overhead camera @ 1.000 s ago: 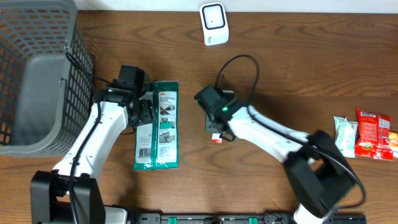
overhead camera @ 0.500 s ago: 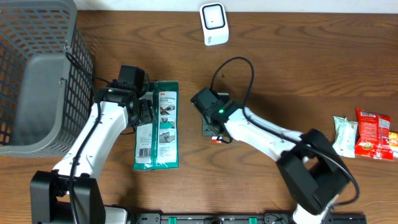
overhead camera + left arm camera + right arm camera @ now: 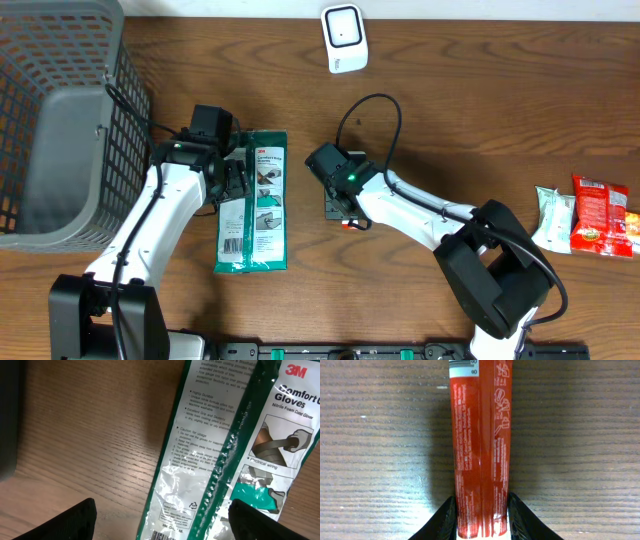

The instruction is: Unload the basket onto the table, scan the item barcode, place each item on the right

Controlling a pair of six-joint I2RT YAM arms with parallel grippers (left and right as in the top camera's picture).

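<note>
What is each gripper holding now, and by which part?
The right gripper has the red packet between its fingers, at its near end. The left gripper, open, holds nothing.

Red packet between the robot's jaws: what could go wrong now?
1. The right gripper has its jaws on only the near end of the red packet. The long, thin packet might droop, twist or slip out when it is lifted.
2. The barcode sits at the packet's far end, so it may not end up facing the white scanner, and the scan could miss.
</note>
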